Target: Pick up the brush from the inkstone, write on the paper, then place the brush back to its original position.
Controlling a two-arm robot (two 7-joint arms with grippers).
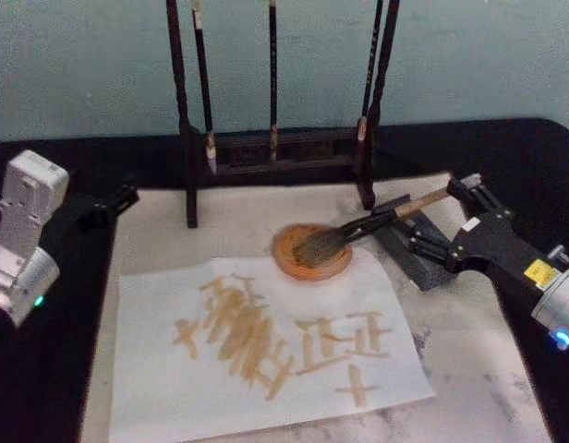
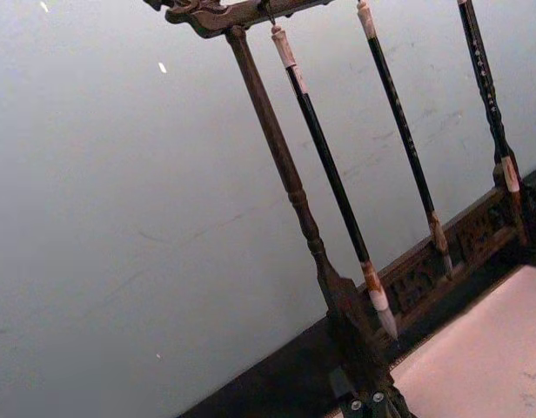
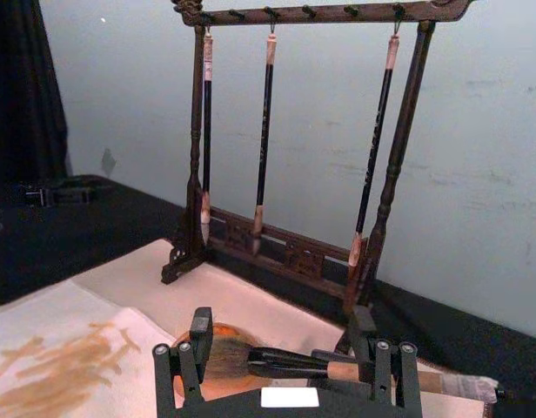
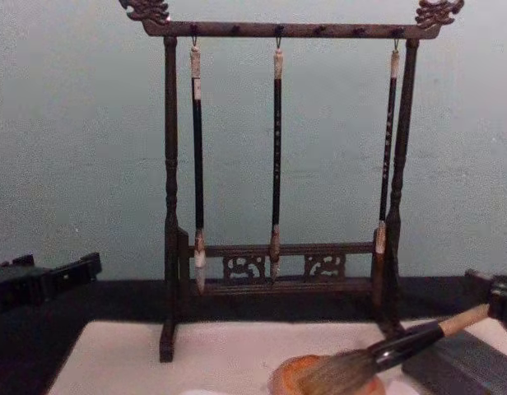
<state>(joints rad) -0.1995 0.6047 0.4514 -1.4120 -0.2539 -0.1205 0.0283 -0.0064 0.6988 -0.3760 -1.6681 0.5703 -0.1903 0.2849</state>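
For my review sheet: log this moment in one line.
brush: bristles on inkstone | paper: written | right hand: open, above handle | left hand: parked left

Occlusions and cut-offs

Chest view's lower edge is cropping the inkstone [image 4: 326,377]; the right gripper [image 3: 285,353] is covering part of the brush [image 3: 277,359] handle; stand [image 1: 275,152] top is running off frame.
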